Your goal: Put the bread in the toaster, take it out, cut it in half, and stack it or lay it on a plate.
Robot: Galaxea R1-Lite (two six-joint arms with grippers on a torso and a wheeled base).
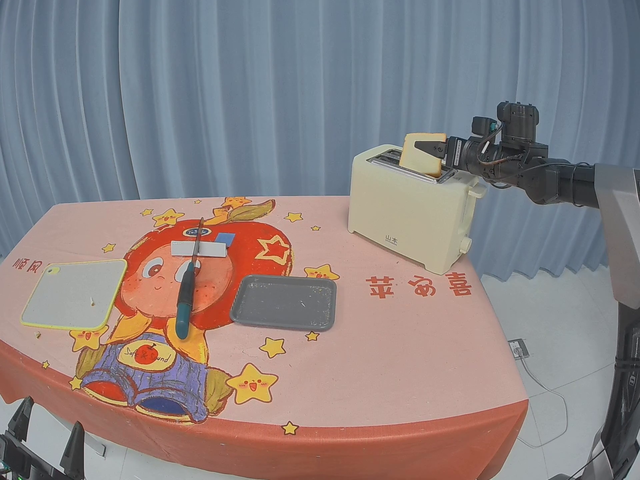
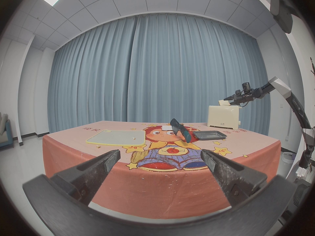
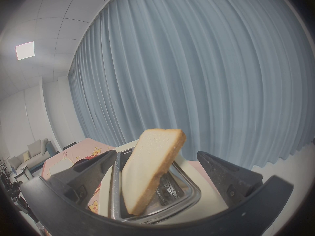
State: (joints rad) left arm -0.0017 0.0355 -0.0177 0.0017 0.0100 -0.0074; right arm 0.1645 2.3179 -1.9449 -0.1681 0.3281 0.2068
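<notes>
A slice of bread (image 1: 422,153) stands tilted in the slot of the cream toaster (image 1: 407,211) at the table's back right, nearly all of it sticking out. My right gripper (image 1: 430,149) is level with the toaster's top, open, with the bread (image 3: 151,167) between its fingers (image 3: 92,171) and touching neither. The slice leans across the slot of the toaster (image 3: 183,194). A grey plate (image 1: 283,303) lies mid-table. My left gripper (image 2: 160,167) hangs open off the table's front left corner, holding nothing.
A teal-handled knife (image 1: 185,301) lies left of the plate, its blade propped on a white block (image 1: 199,249). A yellow-rimmed cutting board (image 1: 73,295) sits at the table's left. The toaster's lever (image 1: 477,191) sticks out on its right end.
</notes>
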